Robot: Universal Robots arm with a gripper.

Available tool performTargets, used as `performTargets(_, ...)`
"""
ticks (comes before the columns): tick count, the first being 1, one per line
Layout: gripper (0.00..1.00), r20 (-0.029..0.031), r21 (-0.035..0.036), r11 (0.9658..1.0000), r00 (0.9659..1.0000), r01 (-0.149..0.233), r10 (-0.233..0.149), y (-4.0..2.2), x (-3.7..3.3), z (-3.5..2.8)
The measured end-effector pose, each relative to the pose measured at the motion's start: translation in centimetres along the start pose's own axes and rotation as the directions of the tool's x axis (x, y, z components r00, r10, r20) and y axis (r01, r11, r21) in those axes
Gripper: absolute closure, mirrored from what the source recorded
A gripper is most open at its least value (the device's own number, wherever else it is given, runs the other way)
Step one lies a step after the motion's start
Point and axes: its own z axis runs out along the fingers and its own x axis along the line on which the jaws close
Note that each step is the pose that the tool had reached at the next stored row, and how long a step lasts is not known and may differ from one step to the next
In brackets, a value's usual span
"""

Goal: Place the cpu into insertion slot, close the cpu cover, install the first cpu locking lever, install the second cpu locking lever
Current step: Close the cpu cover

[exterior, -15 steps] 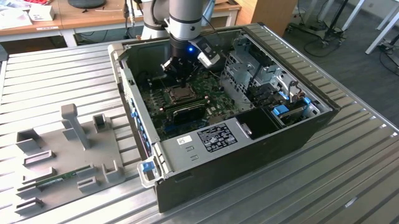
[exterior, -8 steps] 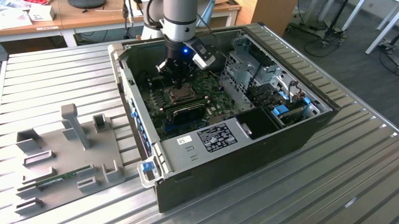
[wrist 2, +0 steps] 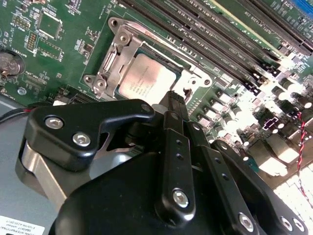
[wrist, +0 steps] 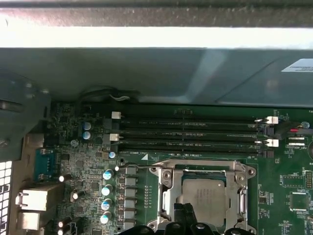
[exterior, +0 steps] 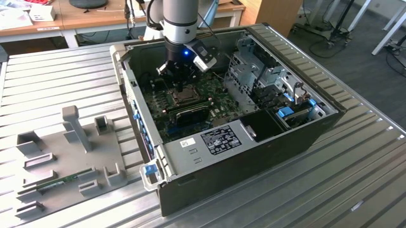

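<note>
Your gripper (wrist 2: pixel 175 98), fingers pressed together into one tip, sits at the cpu cover (wrist 2: pixel 120 58) edge, likely for pushing; cover lies flat over the seated cpu (wrist 2: pixel 146 81)

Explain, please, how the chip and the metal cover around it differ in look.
The chip is a solid, dull grey square; the cover is a shinier frame with an open middle. The chip sits inside that window, while the cover rings it and reaches further out. Both are square and lie flat on the board.
</note>
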Motion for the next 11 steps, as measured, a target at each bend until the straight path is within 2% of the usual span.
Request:
performTargets(5, 0.89, 0.0003, -0.0002, 1.0000, 1.0000, 0.000, 0.000, -0.03, 0.06, 0.04)
performTargets(11, 0.89, 0.0000, 0.0013, 1.0000, 1.0000, 0.000, 0.000, -0.07, 0.46, 0.26)
